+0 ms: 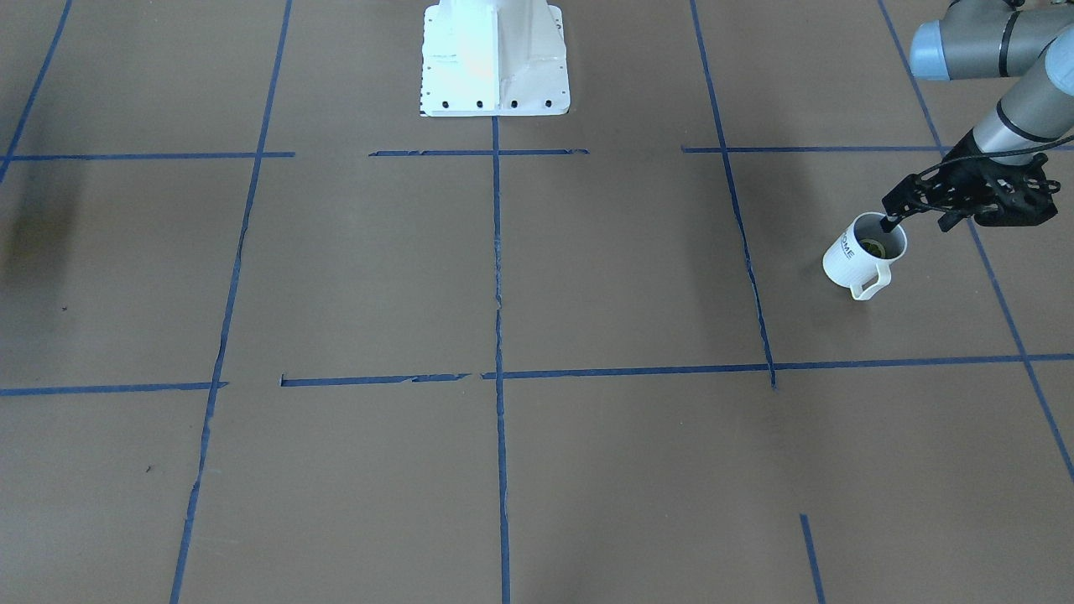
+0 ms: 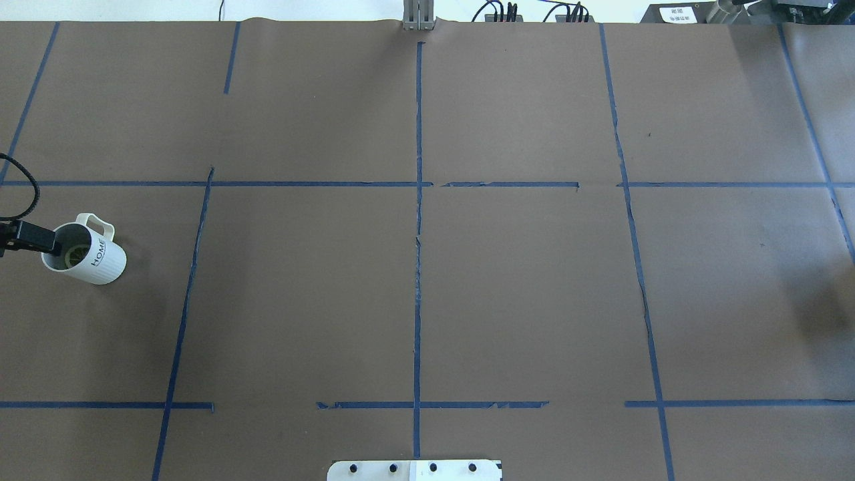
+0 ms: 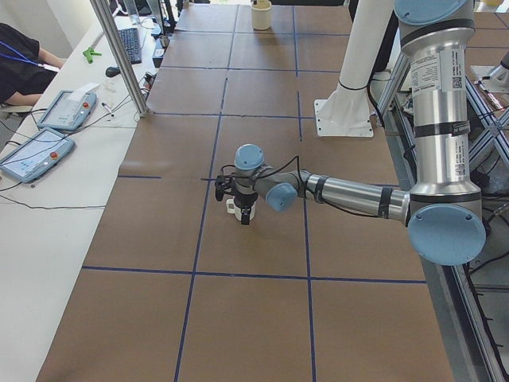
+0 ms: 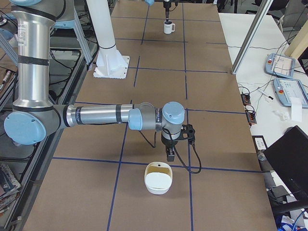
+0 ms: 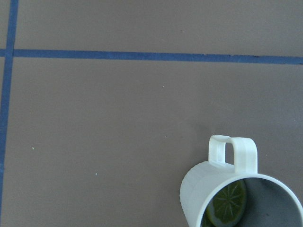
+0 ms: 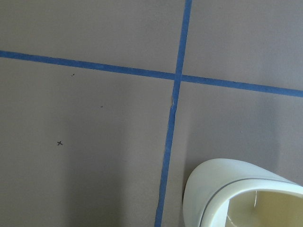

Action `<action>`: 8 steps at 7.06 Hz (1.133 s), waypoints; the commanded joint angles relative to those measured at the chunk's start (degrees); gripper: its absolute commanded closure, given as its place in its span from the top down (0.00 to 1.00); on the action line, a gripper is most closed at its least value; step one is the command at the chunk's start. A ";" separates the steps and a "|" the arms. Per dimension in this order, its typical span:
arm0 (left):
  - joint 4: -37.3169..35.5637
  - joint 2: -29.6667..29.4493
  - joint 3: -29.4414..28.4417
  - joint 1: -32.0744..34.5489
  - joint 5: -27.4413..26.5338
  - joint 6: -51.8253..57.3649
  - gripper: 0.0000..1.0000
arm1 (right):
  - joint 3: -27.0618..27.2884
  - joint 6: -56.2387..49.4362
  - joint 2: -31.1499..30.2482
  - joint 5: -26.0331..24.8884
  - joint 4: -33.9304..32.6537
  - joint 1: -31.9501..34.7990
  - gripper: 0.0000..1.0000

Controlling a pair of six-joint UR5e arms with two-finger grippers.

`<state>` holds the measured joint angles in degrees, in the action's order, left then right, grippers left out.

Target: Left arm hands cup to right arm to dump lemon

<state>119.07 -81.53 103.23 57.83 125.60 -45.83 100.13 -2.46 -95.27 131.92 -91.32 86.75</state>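
Note:
The white cup (image 1: 849, 256) with "HOME" lettering stands upright on the brown table, handle towards the operators' side. It also shows in the overhead view (image 2: 100, 259). The lemon (image 1: 874, 247) slice lies inside it, and shows in the left wrist view (image 5: 228, 202). My left gripper (image 1: 889, 220), black and skeletal, is at the cup's rim with one finger inside the mouth, only starting to close. My right gripper (image 4: 169, 150) shows only in the exterior right view, pointing down above a cream bowl (image 4: 158, 182). I cannot tell whether it is open or shut.
The cream bowl also fills the lower right of the right wrist view (image 6: 236, 194). The white robot pedestal (image 1: 495, 67) stands at the table's middle back. Blue tape lines (image 2: 419, 234) grid the brown surface. A side table with teach pendants (image 3: 36, 151) runs along the operators' side.

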 commanded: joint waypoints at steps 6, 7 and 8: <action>-0.68 -0.91 0.21 -0.35 0.61 -0.49 0.05 | 0.06 -0.09 0.09 0.00 0.09 -0.09 1.00; -1.82 -0.91 0.47 1.05 0.69 -0.49 0.00 | 0.24 -0.09 0.18 0.00 0.18 -0.17 1.00; -6.44 -3.00 1.35 3.15 0.69 -0.66 0.00 | 0.32 -0.17 1.57 -0.09 1.13 -0.87 1.00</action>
<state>116.50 -82.94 103.77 58.89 126.28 -46.34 100.33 -2.56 -94.81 131.91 -90.96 86.45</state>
